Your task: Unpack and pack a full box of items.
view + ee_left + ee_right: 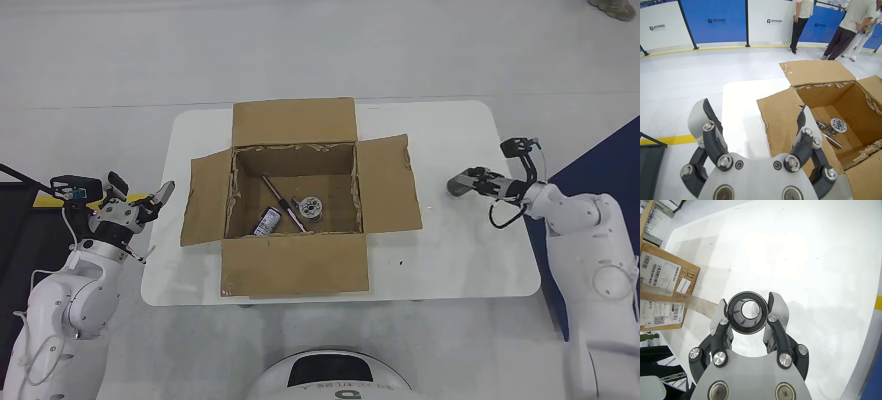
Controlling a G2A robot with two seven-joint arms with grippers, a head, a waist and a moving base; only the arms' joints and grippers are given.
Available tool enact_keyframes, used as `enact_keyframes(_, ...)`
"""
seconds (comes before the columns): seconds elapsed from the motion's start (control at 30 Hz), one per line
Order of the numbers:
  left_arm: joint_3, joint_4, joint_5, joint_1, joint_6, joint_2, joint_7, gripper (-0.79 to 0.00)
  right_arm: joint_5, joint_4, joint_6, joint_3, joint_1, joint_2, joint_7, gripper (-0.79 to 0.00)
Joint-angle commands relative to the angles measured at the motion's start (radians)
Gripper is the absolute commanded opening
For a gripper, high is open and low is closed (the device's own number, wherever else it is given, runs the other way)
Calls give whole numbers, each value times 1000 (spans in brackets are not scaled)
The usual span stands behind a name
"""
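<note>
An open cardboard box [295, 265] stands in the middle of the white table [450, 250], all flaps folded out. Inside lie a metal rod [283, 203], a round metal flange [311, 208] and a dark labelled cylinder [267, 222]. In the left wrist view the flange [837, 126] and rod [831, 141] show on the box [810, 75] floor. My left gripper [142, 190] [754, 111] is open and holds nothing, by the table's left edge beside the box. My right gripper [466, 183] [747, 306] is shut on a black hollow bearing sleeve [747, 315] [456, 187] over the table, right of the box.
Bare table top [791, 256] spreads right of the box's labelled wall [668, 283]. A strip of table [738, 98] lies left of the box. The table's rounded edges are close to both grippers. A black frame [20, 185] stands off the table's left side.
</note>
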Motion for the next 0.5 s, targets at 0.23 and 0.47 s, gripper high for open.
enact_keyframes(0.23,0,0,0,0,0,0,0,0,-39,57,42,-68,56,-2,33,-785)
enact_keyframes(0.47,0,0,0,0,0,0,0,0,-15,59,28,-90,66,0,21,-40)
